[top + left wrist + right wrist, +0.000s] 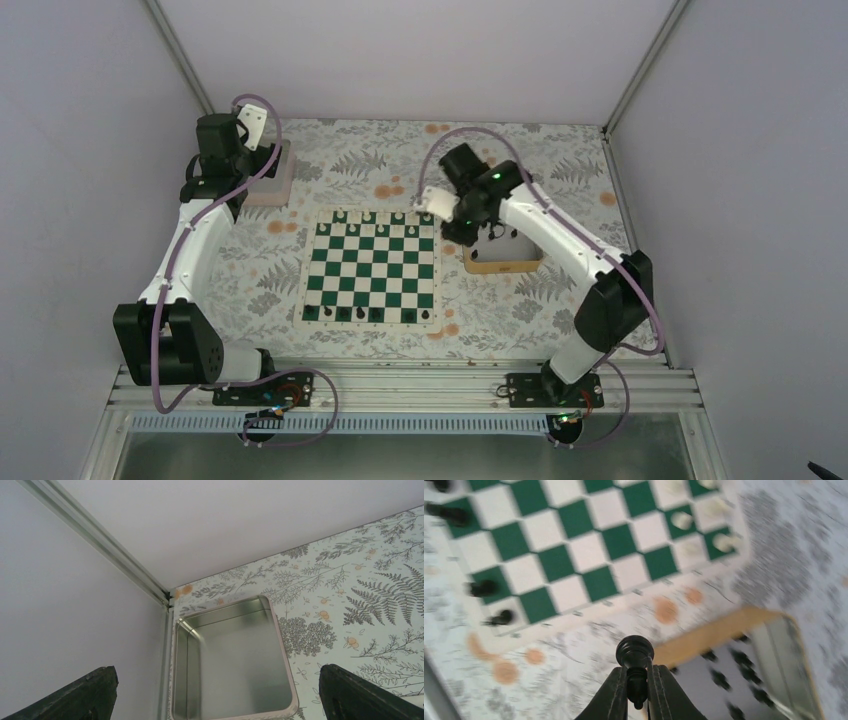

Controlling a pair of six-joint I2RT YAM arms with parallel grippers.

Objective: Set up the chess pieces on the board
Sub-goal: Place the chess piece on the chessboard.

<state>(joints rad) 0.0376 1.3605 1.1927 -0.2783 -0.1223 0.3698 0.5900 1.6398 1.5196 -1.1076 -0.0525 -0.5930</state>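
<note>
My right gripper [638, 674] is shut on a black chess piece [635, 651], whose round base sticks out past the fingertips. It hangs over the patterned cloth between the board [574, 550] and the gold-rimmed tray [719, 630], where several more black pieces [744, 659] lie. In the top view the board [372, 265] has black pieces [327, 314] along its near row and pale pieces [368, 216] along its far row. My left gripper [216, 682] stands wide open and empty over a pale square tray [230, 665] at the far left.
The pale tray [272, 185] sits near the back left corner, close to the wall and a metal frame post [100, 545]. The gold-rimmed tray [502, 264] lies just right of the board. A fern-patterned cloth [560, 190] covers the table.
</note>
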